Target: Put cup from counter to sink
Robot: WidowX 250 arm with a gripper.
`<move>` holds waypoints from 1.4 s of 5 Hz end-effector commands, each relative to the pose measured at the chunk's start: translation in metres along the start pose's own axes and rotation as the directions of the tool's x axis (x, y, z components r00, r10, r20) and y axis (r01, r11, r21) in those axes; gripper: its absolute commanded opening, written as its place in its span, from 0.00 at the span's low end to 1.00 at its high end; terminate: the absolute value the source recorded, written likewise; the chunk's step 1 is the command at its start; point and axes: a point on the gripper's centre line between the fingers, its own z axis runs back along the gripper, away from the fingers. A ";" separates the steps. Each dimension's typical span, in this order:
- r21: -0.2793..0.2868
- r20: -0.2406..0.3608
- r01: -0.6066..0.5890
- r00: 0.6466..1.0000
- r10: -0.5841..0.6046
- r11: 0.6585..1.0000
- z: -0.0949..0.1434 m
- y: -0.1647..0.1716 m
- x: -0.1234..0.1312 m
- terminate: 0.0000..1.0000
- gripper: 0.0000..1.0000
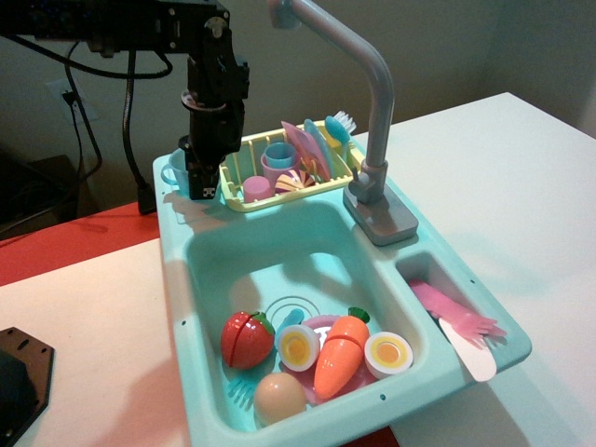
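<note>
At the near edge of the sink [209, 279], toy food lay piled on the basin floor: a beige egg [279, 398] closest, then a red strawberry [246, 338] to its left, two halved boiled eggs [298, 346] and an orange carrot [337, 354] lying between them over a pink plate [321, 325]. The ringed drain [289, 310] showed just behind the food. Along the right edge of the unit, the narrow side compartment [421, 265] held pink cutlery [456, 317] and a white knife [470, 354]. Off the near left corner of the white table [84, 345], a dark angular object [20, 372] sat partly out of view.

Farther back, the grey faucet [372, 121] rose from its base at the sink's far right edge and arched toward the left. Behind the basin, the yellow dish rack [251, 154] carried a pink cup [256, 189], a handleless blue cup [277, 154], and upright plates with a brush [340, 123].

At the far left corner of the unit, the cup [175, 169] sat at the counter [177, 205], its loop handle pointing left. The black gripper [203, 177] reached down over the cup and hid most of it; its fingers appeared closed on the cup's rim, though whether the cup touched the ledge could not be told
</note>
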 end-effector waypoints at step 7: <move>-0.007 0.206 0.130 0.970 -0.126 0.992 0.071 -0.074 0.053 0.00 0.00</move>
